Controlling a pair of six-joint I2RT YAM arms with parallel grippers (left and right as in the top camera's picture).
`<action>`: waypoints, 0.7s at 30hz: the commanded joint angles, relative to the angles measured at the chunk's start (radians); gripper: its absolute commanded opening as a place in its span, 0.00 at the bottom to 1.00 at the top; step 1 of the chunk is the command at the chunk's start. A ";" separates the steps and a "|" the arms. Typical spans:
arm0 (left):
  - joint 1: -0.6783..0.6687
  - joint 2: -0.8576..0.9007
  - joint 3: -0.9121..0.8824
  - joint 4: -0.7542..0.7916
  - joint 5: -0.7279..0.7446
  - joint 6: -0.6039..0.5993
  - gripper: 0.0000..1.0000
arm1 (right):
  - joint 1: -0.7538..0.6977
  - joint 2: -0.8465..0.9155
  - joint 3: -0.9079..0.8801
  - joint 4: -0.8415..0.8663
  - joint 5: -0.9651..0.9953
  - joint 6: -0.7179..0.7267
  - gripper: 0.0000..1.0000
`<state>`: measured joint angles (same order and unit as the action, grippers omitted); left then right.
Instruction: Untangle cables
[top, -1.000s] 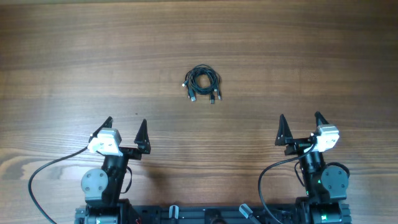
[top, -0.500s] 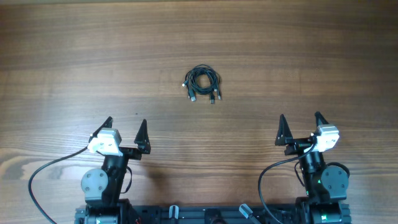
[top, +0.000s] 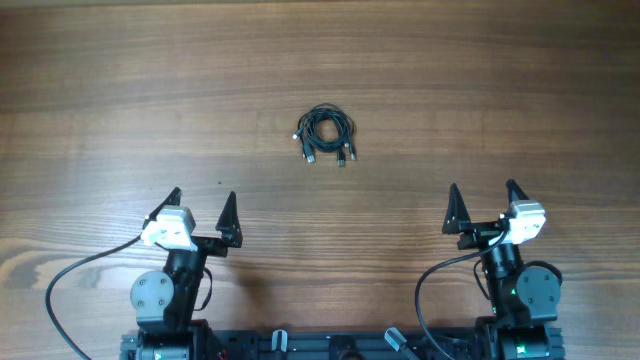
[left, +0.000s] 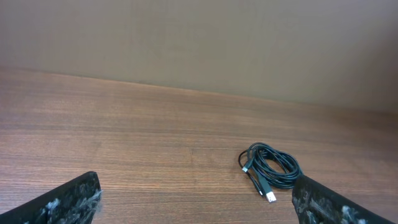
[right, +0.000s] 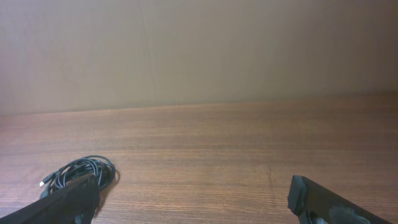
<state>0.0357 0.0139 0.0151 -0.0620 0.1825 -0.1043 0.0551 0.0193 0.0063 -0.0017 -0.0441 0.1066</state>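
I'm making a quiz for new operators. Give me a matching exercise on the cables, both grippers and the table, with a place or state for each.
1 cables
2 left gripper
3 right gripper
4 table

A open, cables ahead to its left
B brown wood
C black, coiled together
D open, cables ahead to its right

Pairs: 1-C, 2-D, 3-A, 4-B

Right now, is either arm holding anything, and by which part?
Nothing is held. The left gripper and right gripper have open jaws, well short of the cables.
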 joint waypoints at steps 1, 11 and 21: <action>0.006 -0.005 -0.009 0.002 -0.013 -0.009 1.00 | -0.003 -0.014 -0.001 0.004 0.006 -0.014 1.00; 0.006 -0.005 -0.009 0.054 0.154 -0.016 1.00 | -0.003 -0.014 -0.001 0.004 0.006 -0.014 1.00; 0.006 0.016 0.234 0.251 0.311 -0.219 1.00 | -0.003 -0.014 -0.001 0.004 0.006 -0.014 1.00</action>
<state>0.0357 0.0158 0.0948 0.2062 0.4564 -0.2867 0.0551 0.0193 0.0063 -0.0010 -0.0441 0.1062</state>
